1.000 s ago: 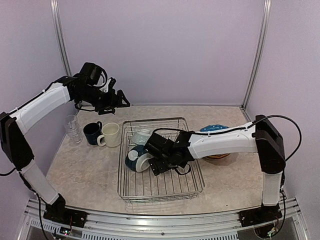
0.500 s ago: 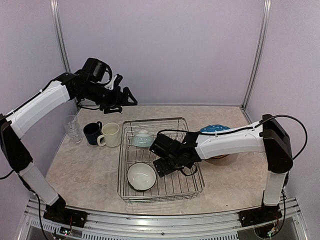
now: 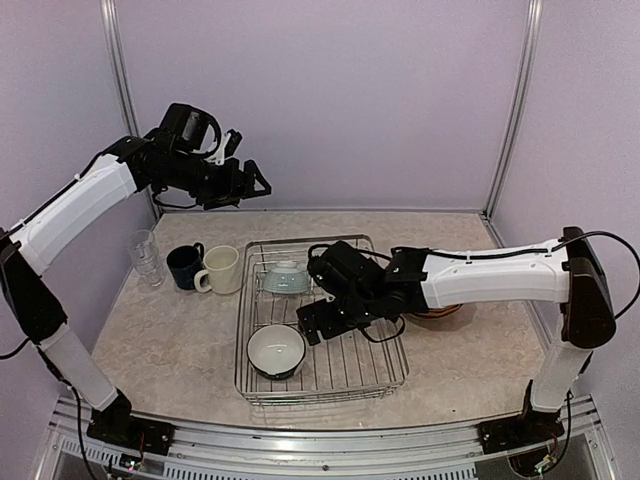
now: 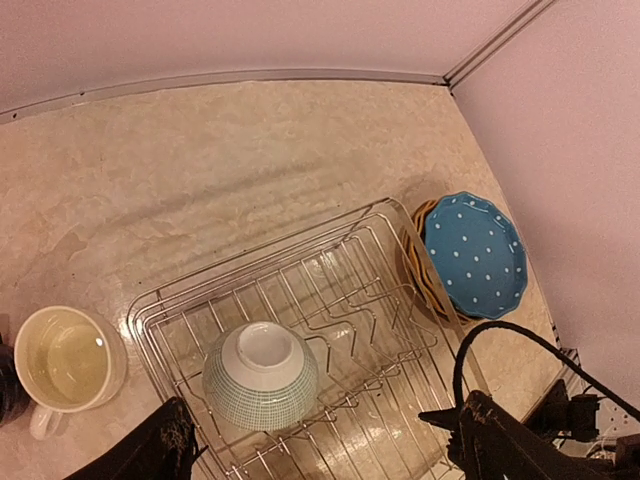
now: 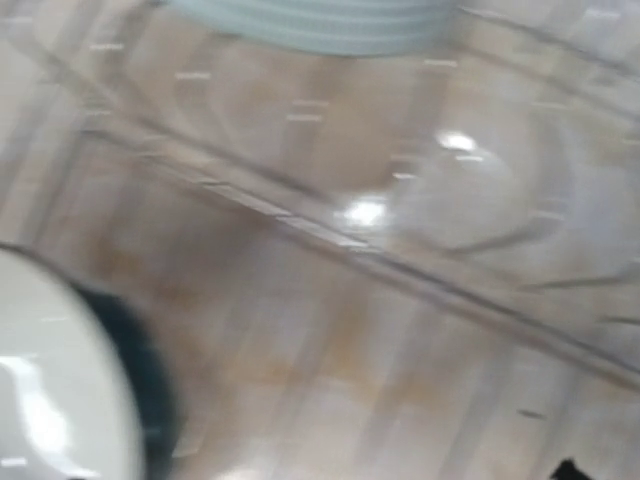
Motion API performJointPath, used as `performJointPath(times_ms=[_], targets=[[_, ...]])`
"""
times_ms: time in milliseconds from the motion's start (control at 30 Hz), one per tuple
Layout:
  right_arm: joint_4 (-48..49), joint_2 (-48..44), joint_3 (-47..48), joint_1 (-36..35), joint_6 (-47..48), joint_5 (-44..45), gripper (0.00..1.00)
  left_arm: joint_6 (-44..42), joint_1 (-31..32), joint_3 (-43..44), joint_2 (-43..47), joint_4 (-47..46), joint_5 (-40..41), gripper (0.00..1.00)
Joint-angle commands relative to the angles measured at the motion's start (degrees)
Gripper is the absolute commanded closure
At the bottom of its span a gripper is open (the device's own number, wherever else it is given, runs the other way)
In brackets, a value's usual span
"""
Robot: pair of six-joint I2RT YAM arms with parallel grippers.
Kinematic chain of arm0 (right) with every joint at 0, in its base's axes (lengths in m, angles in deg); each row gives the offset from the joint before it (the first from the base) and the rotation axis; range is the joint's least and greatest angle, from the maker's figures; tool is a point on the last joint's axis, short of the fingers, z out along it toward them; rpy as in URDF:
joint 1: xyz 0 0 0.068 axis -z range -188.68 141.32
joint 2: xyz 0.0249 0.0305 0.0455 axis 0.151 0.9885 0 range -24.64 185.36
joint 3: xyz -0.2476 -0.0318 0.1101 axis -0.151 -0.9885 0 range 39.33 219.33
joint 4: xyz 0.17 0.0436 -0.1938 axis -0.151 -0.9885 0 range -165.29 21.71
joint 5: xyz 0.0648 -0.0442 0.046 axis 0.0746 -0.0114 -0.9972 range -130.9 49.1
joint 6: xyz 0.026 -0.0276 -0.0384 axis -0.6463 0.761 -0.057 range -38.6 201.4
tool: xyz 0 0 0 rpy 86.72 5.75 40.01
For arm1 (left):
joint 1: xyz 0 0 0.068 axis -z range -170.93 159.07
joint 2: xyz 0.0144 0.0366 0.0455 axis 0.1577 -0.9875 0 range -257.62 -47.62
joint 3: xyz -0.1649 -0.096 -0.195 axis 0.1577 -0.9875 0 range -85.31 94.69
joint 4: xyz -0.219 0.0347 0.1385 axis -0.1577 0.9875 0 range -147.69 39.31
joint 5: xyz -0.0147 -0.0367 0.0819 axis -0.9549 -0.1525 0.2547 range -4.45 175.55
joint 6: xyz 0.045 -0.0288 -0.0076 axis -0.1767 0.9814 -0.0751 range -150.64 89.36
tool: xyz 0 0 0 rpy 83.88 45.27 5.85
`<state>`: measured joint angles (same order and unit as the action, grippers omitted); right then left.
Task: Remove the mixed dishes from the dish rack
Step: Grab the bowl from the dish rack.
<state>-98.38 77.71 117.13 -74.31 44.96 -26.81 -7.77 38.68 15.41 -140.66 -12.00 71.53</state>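
My left end effector (image 3: 248,183) hangs wide and empty, high above the surface (image 3: 170,340). My right end effector (image 3: 312,322) gapes wide, low over the dish rack (image 3: 392,372), just beside the upright bowl (image 3: 277,350). The overturned bowl (image 3: 285,277) sits farther back in the rack.

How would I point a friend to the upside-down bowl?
Find the silver wire rack on the table. Two bowls sit in it; pick the far bowl, nearest the cream mug. It lies upside down, pale ribbed outside and white foot ring up; the near bowl sits open side up.
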Motion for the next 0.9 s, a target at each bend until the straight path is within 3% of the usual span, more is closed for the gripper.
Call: performJointPath(times_ms=[0, 233, 467, 867], targets=[[5.67, 3.10, 1.45, -0.76, 0.09, -9.79, 0.02, -3.95, -0.14, -5.82, 0.63, -1.74, 4.35, 0.12], [-0.59, 11.74, 9.14, -2.15, -1.00, -8.96, 0.16, -3.96, -0.16, -9.05, 2.29, -2.69, 4.10, 0.12], [-9.97, 17.48, 16.53, -3.09, -1.63, -0.97, 0.53, -3.36, -0.24, -8.62, 2.10, -1.84, 4.23, 0.12], [-6.85, 14.89, 15.14, -3.15, -3.59, 3.69, 0.99, -1.79, -0.69, -8.36, 2.60, -1.53, 1.31, 0.12]])
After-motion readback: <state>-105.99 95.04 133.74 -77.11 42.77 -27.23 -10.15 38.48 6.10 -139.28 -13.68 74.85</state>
